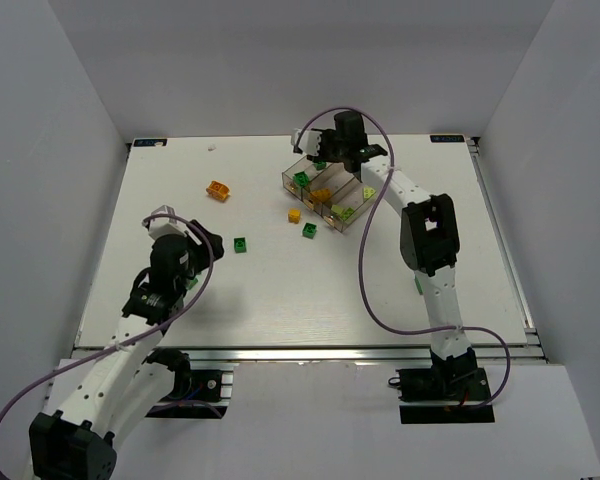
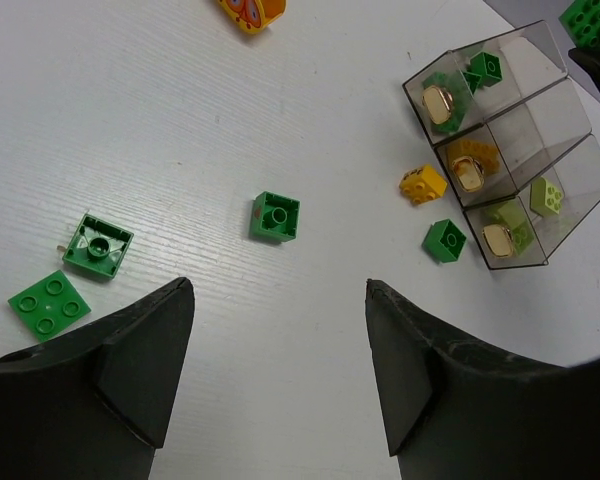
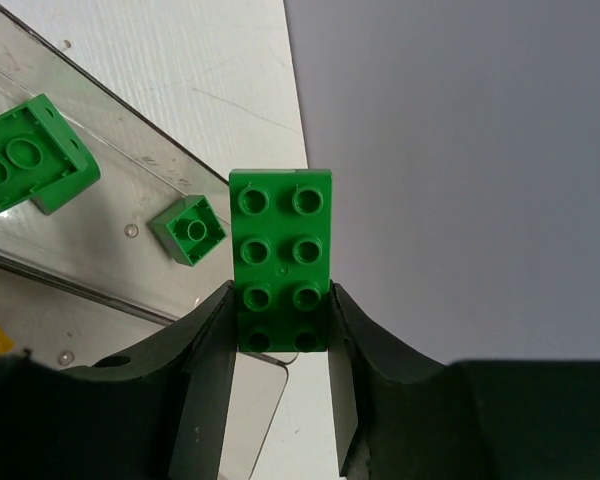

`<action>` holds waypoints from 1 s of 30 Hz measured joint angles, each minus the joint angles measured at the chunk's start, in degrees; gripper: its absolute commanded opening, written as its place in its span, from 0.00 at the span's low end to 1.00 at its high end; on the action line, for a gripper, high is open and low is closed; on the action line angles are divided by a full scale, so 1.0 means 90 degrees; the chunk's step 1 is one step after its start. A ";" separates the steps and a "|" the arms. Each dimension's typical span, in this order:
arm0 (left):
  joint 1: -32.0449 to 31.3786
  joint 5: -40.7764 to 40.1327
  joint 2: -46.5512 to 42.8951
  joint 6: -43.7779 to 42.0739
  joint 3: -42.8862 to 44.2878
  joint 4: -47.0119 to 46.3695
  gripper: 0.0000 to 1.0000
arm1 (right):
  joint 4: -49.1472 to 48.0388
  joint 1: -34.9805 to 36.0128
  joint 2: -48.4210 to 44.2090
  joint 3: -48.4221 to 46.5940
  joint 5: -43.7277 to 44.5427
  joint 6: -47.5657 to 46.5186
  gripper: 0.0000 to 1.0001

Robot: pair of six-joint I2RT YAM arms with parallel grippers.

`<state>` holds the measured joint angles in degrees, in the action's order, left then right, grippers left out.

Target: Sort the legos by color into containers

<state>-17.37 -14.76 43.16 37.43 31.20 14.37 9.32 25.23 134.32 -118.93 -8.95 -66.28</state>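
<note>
My right gripper (image 3: 280, 300) is shut on a long dark green lego (image 3: 281, 255), studs facing the camera. It hangs above the far end of the clear containers (image 3: 120, 160), where two green legos (image 3: 188, 229) lie in the bin below. From above, this gripper (image 1: 325, 152) sits over the far bin of the containers (image 1: 290, 172). My left gripper (image 2: 278, 285) is open over bare table, short of a green lego (image 2: 275, 217). Orange-yellow (image 2: 422, 184) and green (image 2: 444, 240) legos lie beside the containers (image 2: 540, 60).
Two more green legos (image 2: 98, 245) lie left of my left fingers. An orange lego (image 1: 217, 189) rests at the far left of the table. Pale yellow-green legos (image 2: 547, 196) fill the nearest bin. Grey walls enclose the table (image 1: 280, 300).
</note>
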 measured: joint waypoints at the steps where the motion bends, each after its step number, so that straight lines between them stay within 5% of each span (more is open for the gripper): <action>1: 0.0000 -0.0012 -0.0034 0.0010 0.0000 0.0032 0.79 | 0.0007 0.0000 0.0039 -0.0039 -0.0032 -0.0027 0.00; 15: 0.0000 -0.0100 -0.0100 0.0063 -0.0095 0.0078 0.79 | 0.0787 0.0000 0.0131 0.0029 -0.0741 -0.0695 0.01; 19: 0.0000 -0.0097 0.0012 0.0056 -0.0095 0.0070 0.79 | 0.0857 0.0000 0.0131 0.0083 -0.0804 -0.0738 0.16; 30: 0.0000 -0.0100 0.0058 0.0053 -0.0092 0.0070 0.79 | 0.0806 -0.0002 0.0131 0.0085 -0.0809 -0.0760 0.36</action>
<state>-17.37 -15.66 43.68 37.91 30.37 15.00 16.58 25.21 135.50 -118.17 -16.23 -73.12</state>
